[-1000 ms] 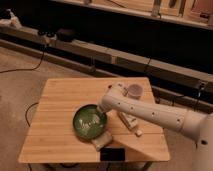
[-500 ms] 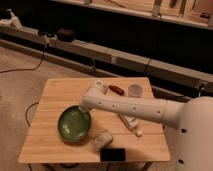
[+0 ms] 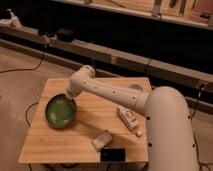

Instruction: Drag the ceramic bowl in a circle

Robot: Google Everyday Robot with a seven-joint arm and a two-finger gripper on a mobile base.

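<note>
The ceramic bowl [image 3: 60,111], round, shallow and glossy green with a darker rim, sits on the left part of the wooden table [image 3: 90,132]. My gripper [image 3: 70,98] is at the bowl's far right rim, at the end of the white arm [image 3: 107,93], which reaches in from the right and bends down at the wrist. The gripper touches or overlaps the rim. The bowl is upright and looks empty.
A white tube-like item [image 3: 128,120] lies right of centre. A tan block [image 3: 102,140] lies near the front, with a flat black object [image 3: 113,154] at the front edge. Cables run across the floor on the left, and a dark shelf unit stands behind the table.
The bowl has moved from the table's middle to the left and then slightly toward the back. The arm has swung left with it, staying at the rim.
</note>
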